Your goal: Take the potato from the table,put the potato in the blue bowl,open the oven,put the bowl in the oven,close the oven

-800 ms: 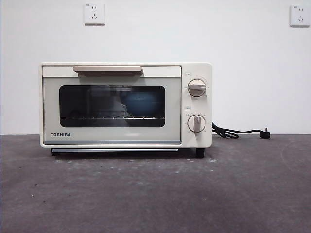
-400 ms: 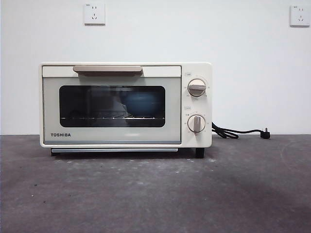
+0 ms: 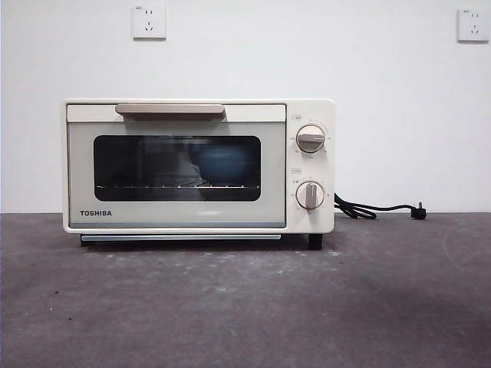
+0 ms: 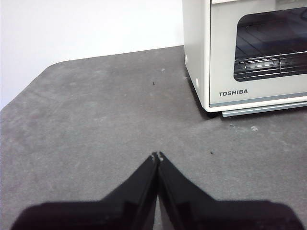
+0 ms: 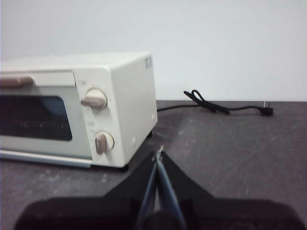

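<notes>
Left gripper (image 4: 157, 155) clenched on nothing above the bare table (image 4: 96, 120), right gripper (image 5: 159, 152) likewise pressed closed and empty near the oven (image 3: 198, 165), oven door closed, blue bowl (image 3: 222, 163) inside behind the glass, potato not visible.

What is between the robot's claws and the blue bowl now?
The oven's shut glass door. The blue bowl sits inside on the rack, seen through the window. The left gripper and right gripper are both shut over bare table, away from the oven.
</notes>
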Robot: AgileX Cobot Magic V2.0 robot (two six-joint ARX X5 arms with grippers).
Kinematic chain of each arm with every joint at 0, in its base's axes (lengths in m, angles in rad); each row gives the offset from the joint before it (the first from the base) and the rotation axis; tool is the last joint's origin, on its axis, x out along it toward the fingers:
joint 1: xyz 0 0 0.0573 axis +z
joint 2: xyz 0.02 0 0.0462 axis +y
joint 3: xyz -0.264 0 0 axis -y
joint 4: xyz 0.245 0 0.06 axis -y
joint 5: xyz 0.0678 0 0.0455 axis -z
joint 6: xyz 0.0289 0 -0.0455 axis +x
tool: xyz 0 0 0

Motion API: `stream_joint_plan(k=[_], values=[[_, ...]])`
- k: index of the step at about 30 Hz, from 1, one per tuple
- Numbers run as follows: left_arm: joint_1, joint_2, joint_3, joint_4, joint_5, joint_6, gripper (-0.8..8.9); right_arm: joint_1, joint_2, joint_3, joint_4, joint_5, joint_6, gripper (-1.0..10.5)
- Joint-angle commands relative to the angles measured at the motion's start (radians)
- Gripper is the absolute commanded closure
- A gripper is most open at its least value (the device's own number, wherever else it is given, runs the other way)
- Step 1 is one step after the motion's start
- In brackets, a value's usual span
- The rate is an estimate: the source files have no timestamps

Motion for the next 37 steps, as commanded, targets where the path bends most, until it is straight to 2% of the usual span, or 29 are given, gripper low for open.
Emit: stream_joint_plan(k=[1, 10, 16, 37], values=[[0.002, -0.001, -0.011, 0.002, -0.002, -0.011, 8.18, 0.002, -0.027, -0.015, -0.062, 0.001, -0.026, 9.5], [0.002, -0.001, -0.011, 0.002, -0.002, -0.011, 8.18, 0.002, -0.029, -0.015, -0.223, 0.002, -0.056, 9.5], [0.002, -0.001, -0.011, 0.002, -0.002, -0.011, 8.18, 0.002, -0.029, -0.015, -0.216, 0.004, 0.000, 9.5], [0.002, -0.001, -0.011, 0.002, -0.002, -0.011, 8.18, 0.002, -0.028, -0.015, -0.215, 0.006, -0.001, 9.5]])
